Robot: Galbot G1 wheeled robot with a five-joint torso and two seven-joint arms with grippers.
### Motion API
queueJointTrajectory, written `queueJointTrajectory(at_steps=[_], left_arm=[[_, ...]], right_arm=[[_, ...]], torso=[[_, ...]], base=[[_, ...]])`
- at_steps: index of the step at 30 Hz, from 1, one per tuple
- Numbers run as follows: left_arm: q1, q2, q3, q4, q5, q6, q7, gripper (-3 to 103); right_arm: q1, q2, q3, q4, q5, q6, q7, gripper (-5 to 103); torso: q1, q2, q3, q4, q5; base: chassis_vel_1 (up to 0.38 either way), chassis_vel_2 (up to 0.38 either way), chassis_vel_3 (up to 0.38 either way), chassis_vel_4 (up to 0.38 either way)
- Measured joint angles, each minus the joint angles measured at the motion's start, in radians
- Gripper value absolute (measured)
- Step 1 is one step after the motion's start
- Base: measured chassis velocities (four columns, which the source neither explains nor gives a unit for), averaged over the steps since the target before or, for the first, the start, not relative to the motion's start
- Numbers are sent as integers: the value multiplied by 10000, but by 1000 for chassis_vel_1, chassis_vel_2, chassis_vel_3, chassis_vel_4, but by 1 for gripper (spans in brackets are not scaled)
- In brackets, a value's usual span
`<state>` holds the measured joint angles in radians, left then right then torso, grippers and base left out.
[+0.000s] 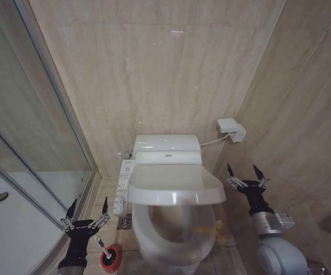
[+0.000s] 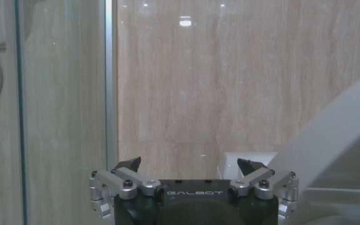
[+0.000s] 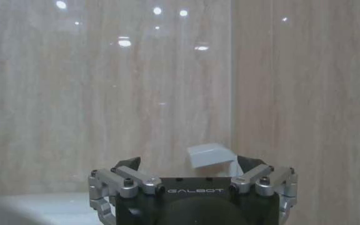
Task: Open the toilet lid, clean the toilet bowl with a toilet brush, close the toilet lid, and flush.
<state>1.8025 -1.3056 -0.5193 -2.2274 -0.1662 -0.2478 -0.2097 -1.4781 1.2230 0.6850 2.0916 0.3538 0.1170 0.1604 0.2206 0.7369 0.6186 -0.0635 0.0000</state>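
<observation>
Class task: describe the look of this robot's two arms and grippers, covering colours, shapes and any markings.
Both the left gripper and the right gripper have black bodies with thin, pointed black fingers on silver metal linkages with bolts. White "GALBOT" lettering marks each gripper body in the wrist views. The right arm has grey-silver rounded joints, and the left arm is black near the wrist.

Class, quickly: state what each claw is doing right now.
Left claw: open, holding nothing, above the toilet brush.
Right claw: open, holding nothing, beside the toilet lid.

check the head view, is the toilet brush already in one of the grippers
No: the toilet brush stands in its red holder on the floor, while the left gripper and right gripper hang open and empty.
</observation>
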Motion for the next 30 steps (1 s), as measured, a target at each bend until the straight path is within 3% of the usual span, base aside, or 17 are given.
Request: queueJointTrajectory(at_steps=[7, 18, 30], left_arm=[[0, 0, 0, 0, 0, 0, 0, 100], [0, 1, 0, 0, 0, 0, 0, 100], [0, 0, 0, 0, 0, 0, 0, 100]], right_arm=[[25, 233, 56, -287, -251, 30, 439, 100], [-1017, 522, 240, 188, -366, 197, 258, 100], [-1149, 905, 371, 213, -705, -486, 846, 100]], torso=[[2, 0, 1, -4, 1], [1, 0, 0, -7, 0], [1, -1, 0, -4, 0]], base=[[0, 0, 0, 0], [0, 0, 0, 0], [0, 0, 0, 0]])
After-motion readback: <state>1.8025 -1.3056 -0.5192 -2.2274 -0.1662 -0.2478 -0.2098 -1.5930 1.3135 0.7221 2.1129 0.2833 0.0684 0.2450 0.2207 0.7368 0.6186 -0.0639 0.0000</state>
